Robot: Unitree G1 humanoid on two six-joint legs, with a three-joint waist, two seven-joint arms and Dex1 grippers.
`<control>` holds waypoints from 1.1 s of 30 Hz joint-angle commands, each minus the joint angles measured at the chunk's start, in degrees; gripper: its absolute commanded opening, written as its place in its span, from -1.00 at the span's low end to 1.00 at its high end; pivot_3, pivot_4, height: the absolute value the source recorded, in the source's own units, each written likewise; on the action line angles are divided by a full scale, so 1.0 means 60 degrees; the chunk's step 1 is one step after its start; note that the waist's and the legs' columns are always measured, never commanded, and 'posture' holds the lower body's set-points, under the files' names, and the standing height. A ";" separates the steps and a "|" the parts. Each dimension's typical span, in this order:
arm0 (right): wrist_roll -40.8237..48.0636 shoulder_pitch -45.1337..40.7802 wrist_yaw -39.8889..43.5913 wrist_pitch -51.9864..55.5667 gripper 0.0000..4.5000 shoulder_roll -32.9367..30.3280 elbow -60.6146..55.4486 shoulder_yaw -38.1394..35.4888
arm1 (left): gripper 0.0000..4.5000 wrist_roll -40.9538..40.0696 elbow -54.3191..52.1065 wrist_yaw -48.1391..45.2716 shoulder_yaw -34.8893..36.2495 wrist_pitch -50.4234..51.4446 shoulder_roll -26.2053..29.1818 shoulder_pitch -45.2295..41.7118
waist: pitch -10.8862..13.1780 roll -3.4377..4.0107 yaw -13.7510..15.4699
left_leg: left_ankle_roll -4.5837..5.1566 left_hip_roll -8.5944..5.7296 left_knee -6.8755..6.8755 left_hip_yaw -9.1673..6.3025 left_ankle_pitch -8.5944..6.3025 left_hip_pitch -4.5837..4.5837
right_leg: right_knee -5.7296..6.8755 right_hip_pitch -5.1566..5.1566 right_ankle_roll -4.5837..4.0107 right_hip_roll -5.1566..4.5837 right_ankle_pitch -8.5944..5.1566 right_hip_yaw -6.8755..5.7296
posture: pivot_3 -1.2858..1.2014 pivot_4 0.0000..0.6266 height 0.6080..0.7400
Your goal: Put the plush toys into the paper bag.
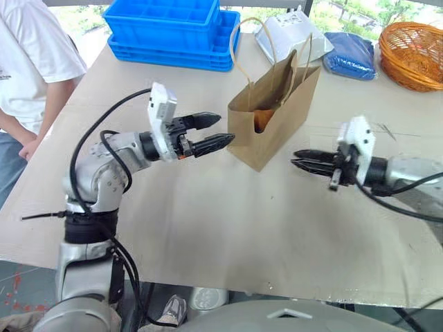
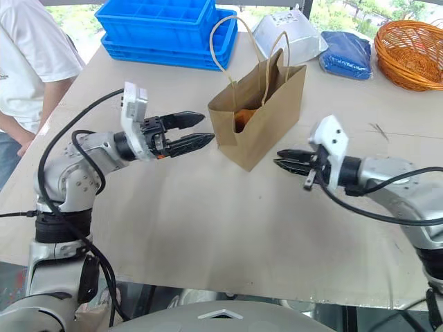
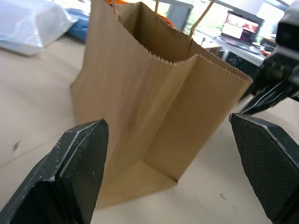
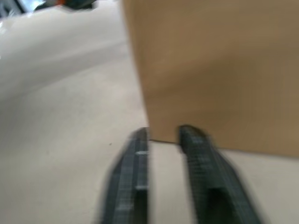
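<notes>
The paper bag (image 1: 277, 128) stands upright in the middle of the table, its mouth open and its cord handles up. A brown-orange furry plush toy (image 1: 261, 119) shows just inside the mouth; anything else in the bag is hidden. My left gripper (image 1: 227, 129) is open and empty, level, with its tips close to the bag's left corner. In the left wrist view the bag (image 3: 154, 107) sits between the spread fingers (image 3: 79, 172). My right gripper (image 1: 293, 158) is nearly shut and empty, pointing at the bag's right side from a short gap away.
Stacked blue crates (image 1: 173, 31), a white plastic bag (image 1: 291, 34), a blue bag (image 1: 349, 55) and an orange wicker basket (image 1: 415, 55) line the far edge. A person in a white shirt (image 1: 34, 69) stands at the table's left side.
</notes>
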 commanded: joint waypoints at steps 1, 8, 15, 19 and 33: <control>-0.0831 -0.0486 0.0279 -0.0544 -0.98 0.0458 0.0358 0.0247 | 1.00 0.0156 0.0099 -0.0602 -0.0231 -0.0523 0.0125 -0.0219 | 0.0000 0.0000 0.0004 | 0.0000 0.0000 0.0001 0.0000 0.0000 0.0001 | 0.0000 0.0000 -0.0001 0.0000 0.0000 -0.0001 | 0.03 -0.52 1.00; -0.1961 -0.1365 0.0429 -0.0962 -0.98 0.1647 0.1167 0.0958 | 1.00 0.0667 0.0272 -0.0587 -0.0785 -0.0960 -0.0149 -0.0482 | -0.0001 -0.0001 0.0030 | 0.0000 0.0000 0.0021 -0.0007 0.0000 -0.0013 | 0.0006 0.0001 -0.0003 -0.0005 0.0001 -0.0010 | 0.03 -0.52 1.00; -0.2715 -0.1930 0.0578 -0.1185 -0.98 0.2687 0.1789 0.1276 | 1.00 0.1328 0.0829 -0.0732 -0.1205 -0.1683 -0.0496 -0.0682 | -0.0001 0.0000 0.0022 | 0.0000 -0.0001 0.0024 -0.0008 0.0000 -0.0011 | 0.0016 0.0000 -0.0004 -0.0004 0.0002 -0.0013 | 0.03 -0.52 1.00; -0.2919 -0.2091 0.0515 -0.1220 -0.98 0.3210 0.2036 0.1209 | 1.00 0.1410 0.0600 -0.0643 -0.1355 -0.1688 -0.0677 -0.0622 | 0.0000 0.0000 0.0021 | 0.0000 -0.0001 0.0025 -0.0008 0.0000 -0.0012 | 0.0019 0.0000 -0.0005 -0.0004 0.0002 -0.0014 | 0.03 -0.52 1.00; -0.3134 -0.1987 0.0339 -0.1214 -1.00 0.4417 0.2155 0.1051 | 0.77 0.1900 -0.0664 0.1435 -0.1449 -0.1392 -0.1635 -0.0079 | -0.0001 0.0000 0.0020 | 0.0000 -0.0001 0.0027 -0.0010 0.0000 -0.0010 | 0.0025 0.0000 -0.0006 -0.0006 0.0003 -0.0012 | 0.03 -0.52 1.00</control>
